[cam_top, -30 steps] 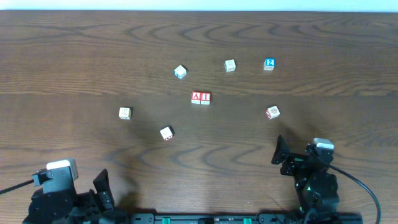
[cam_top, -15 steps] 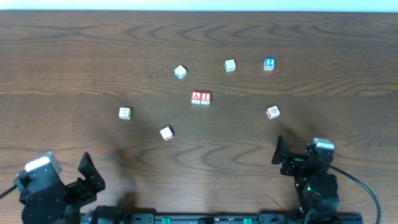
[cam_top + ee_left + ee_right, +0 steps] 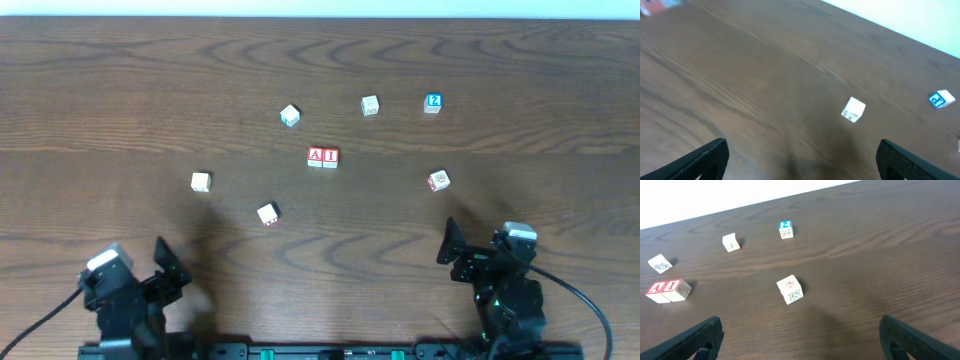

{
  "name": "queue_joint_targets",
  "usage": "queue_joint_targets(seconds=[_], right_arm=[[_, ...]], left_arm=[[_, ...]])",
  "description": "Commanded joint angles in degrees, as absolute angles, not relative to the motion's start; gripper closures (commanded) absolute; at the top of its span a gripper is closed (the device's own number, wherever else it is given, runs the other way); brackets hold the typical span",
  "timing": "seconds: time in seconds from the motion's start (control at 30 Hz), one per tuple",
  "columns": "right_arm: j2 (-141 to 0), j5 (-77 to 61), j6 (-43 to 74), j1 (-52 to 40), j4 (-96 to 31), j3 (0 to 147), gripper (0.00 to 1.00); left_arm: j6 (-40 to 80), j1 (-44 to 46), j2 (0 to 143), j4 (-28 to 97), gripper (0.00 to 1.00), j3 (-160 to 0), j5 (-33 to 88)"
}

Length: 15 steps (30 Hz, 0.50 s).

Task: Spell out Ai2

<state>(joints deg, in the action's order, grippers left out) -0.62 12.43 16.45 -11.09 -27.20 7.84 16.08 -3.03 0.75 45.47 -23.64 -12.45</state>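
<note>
- The left gripper point(image 3: 800, 162) sits at the near left edge of the table point(image 3: 120, 80). Its fingers are spread wide with nothing between them.
- A pale cube point(image 3: 201, 181) lies ahead of the left gripper and slightly to its right. A second pale cube point(image 3: 267, 214) lies nearer and further to its right.
- A white cube with a teal mark point(image 3: 290, 116) is well ahead of the left gripper, off to its right.
- The A cube point(image 3: 316, 156) and the I cube point(image 3: 331, 156) stand touching, A on the left. They are well ahead of both grippers, and from the right gripper they lie far to its left.
- Another pale cube point(image 3: 370, 105) lies far ahead of the right gripper, to its left.
- The 2 cube point(image 3: 432, 102) is far ahead of the right gripper and slightly left, well apart from the A and I pair.
- A cube with a red mark on top point(image 3: 438, 180) is the one closest to the right gripper, ahead of it.
- The right gripper point(image 3: 800, 340) sits at the near right edge, fingers spread wide and holding nothing.
</note>
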Motion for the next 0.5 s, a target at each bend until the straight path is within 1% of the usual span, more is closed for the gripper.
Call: queue_joint_targets(seconds=[0.0, 0.2, 0.47], right_arm=[[-0.32, 12.62, 16.01, -10.79, -27.16, 7.68, 0.01], [-0.32, 12.62, 16.01, -10.79, -27.18, 7.68, 0.01], [-0.32, 12.62, 16.01, -10.79, -27.16, 7.68, 0.01]], left_arm=[[15.22, -3.38, 0.23, 43.31, 0.05, -20.03, -8.84], [15.44, -3.36, 0.23, 38.17, 0.05, -13.47, -6.83], [15.64, -3.36, 0.25, 36.1, 0.05, -8.82, -3.33]])
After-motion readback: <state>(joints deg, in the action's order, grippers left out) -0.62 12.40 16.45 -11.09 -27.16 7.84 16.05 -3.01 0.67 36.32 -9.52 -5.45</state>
